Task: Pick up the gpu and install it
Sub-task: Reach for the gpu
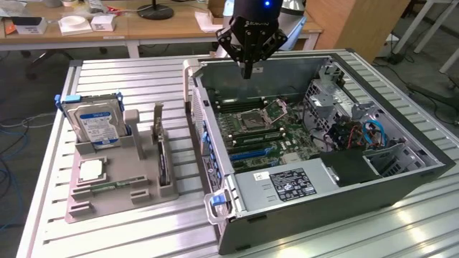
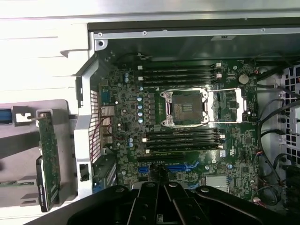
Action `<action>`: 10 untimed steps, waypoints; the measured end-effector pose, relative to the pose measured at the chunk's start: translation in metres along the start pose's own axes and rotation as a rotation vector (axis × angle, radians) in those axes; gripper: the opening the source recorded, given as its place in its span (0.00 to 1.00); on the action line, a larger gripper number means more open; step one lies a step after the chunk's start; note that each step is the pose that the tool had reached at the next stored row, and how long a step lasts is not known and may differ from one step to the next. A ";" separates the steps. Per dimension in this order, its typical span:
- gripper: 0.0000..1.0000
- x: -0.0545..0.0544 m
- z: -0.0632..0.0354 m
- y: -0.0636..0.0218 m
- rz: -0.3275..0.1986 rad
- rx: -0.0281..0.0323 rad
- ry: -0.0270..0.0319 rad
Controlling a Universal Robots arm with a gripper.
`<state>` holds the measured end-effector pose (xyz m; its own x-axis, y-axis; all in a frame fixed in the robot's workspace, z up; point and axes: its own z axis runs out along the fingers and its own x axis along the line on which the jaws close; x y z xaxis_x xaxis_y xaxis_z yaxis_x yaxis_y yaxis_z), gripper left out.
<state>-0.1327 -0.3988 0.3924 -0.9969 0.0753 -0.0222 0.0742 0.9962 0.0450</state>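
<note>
Exterior view: we've got the gripper (image 1: 248,72) hanging over the open PC case (image 1: 401,177), above the back end of the motherboard (image 1: 258,134). Its fingers are pressed together with nothing between them. The gpu (image 1: 162,153) is well apart from it. We see it standing on edge in a slot of the beige holder (image 1: 107,200) beside the case, near the hard drive (image 1: 97,126).
</note>
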 end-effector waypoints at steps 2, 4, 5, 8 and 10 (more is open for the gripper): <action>0.10 0.003 0.0001 -0.0003 0.000 0.0002 0.0003; 0.10 0.007 0.0002 -0.0005 0.000 0.0001 0.0003; 0.10 0.009 0.0002 -0.0007 0.000 0.0000 0.0002; 0.10 0.015 0.0004 -0.0012 0.000 0.0000 0.0002; 0.10 0.018 0.0005 -0.0014 0.000 0.0000 0.0002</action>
<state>-0.1511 -0.3988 0.3915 -0.9969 0.0753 -0.0220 0.0742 0.9962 0.0450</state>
